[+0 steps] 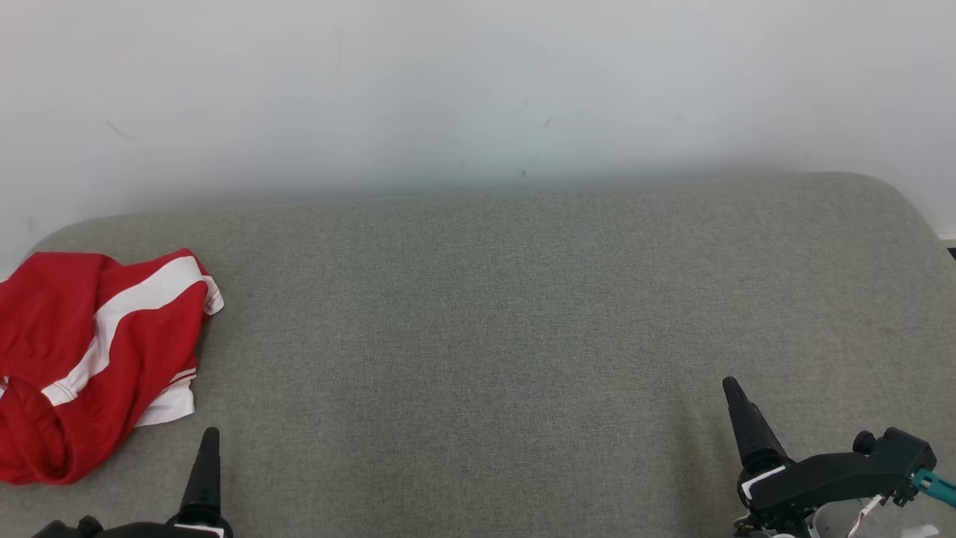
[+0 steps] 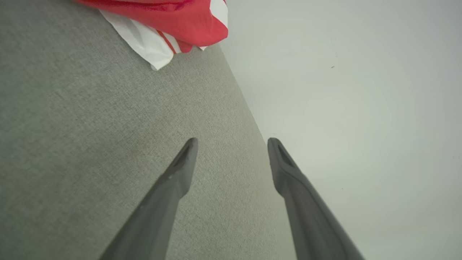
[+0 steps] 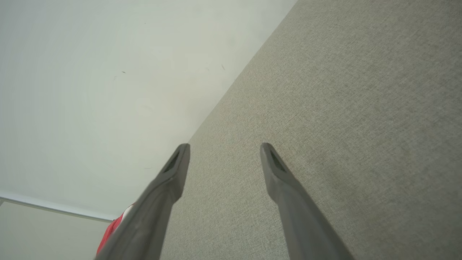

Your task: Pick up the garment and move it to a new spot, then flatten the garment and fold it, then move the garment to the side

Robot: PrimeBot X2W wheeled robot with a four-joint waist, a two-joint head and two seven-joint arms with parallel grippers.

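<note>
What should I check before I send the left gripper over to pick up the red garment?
1. Left gripper open, nothing between its fingers: ok.
2. Right gripper open and holding nothing: ok.
3. Garment found: ok, it lies at the robot's left, just ahead of the left gripper.
4. Garment's whole outline in view: not ok, the head view cuts it off at the left edge.
5. Garment flat: not ok, it is bunched and creased.
6. Room for a new spot on the grey cushion: ok, the middle is bare fabric.
</note>
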